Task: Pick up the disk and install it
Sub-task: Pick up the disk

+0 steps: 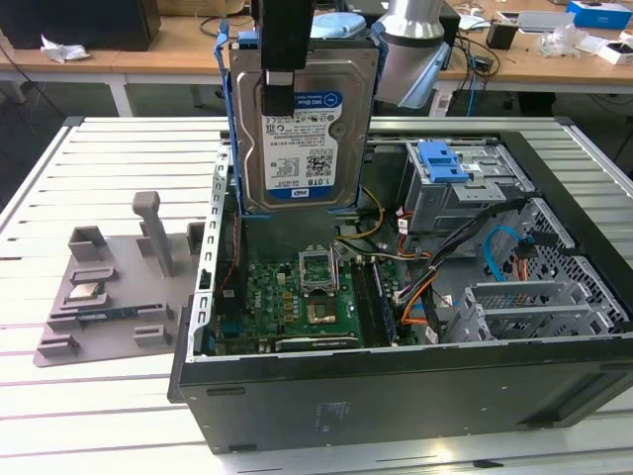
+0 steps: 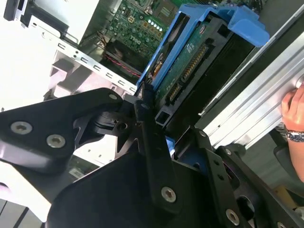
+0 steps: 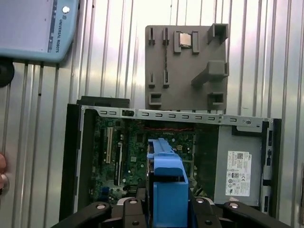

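Note:
The disk (image 1: 305,129), a silver-grey drive with a white-and-blue label in a bright blue carrier, hangs upright above the open computer case (image 1: 396,396). It sits over the case's back left part, above the motherboard (image 1: 297,297). My gripper (image 1: 280,87) comes down from above and is shut on the disk, one black finger lying across the labelled face. In the second wrist view the black fingers (image 2: 147,123) clamp the disk (image 2: 190,61) at its connector end. In the first wrist view the blue carrier (image 3: 166,185) points down towards the motherboard (image 3: 123,152).
A drive cage with a blue latch (image 1: 442,163) stands at the case's back right, with cables and metal bays (image 1: 534,307) beside it. A grey fixture plate (image 1: 109,297) with a chip lies left of the case. A person's hand (image 2: 294,109) rests by the table rail.

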`<action>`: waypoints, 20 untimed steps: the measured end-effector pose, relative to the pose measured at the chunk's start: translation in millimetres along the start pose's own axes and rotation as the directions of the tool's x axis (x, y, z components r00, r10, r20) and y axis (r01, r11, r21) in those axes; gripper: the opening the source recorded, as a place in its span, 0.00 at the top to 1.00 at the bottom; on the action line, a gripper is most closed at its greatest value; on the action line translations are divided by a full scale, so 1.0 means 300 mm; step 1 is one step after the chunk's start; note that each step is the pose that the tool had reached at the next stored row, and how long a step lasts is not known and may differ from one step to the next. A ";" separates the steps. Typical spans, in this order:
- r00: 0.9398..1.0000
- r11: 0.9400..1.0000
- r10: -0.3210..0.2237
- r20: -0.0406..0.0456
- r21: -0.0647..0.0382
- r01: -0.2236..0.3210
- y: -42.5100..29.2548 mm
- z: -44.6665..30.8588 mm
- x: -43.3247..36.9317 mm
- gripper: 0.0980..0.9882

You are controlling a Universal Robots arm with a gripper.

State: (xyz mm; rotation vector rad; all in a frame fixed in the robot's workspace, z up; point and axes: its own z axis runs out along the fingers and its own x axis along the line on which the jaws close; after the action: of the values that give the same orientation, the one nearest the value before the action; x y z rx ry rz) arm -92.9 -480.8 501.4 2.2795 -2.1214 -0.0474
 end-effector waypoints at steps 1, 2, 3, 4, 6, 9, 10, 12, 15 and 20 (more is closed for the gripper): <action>1.000 1.000 0.000 0.000 0.000 0.000 0.001 0.000 0.010 0.70; 1.000 1.000 0.000 0.000 0.000 0.000 0.001 0.000 0.019 0.70; 1.000 1.000 0.000 0.000 0.000 0.000 0.002 0.000 0.025 0.70; 1.000 1.000 0.000 0.000 0.000 0.000 0.002 0.000 0.029 0.70; 1.000 1.000 0.000 0.000 0.000 0.000 0.004 0.000 0.050 0.70; 1.000 1.000 0.000 0.000 0.000 0.000 0.005 0.000 0.065 0.70; 1.000 1.000 0.000 0.000 0.000 0.000 0.005 0.000 0.073 0.70; 1.000 1.000 0.000 0.000 0.000 0.000 0.006 0.000 0.085 0.70; 1.000 1.000 0.000 0.000 0.000 0.000 0.007 0.000 0.105 0.70; 1.000 1.000 0.000 0.000 0.000 0.000 0.012 0.001 0.166 0.70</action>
State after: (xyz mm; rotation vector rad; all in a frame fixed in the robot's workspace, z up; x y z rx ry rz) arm -92.9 -530.8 501.2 2.2795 -2.1215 -0.0474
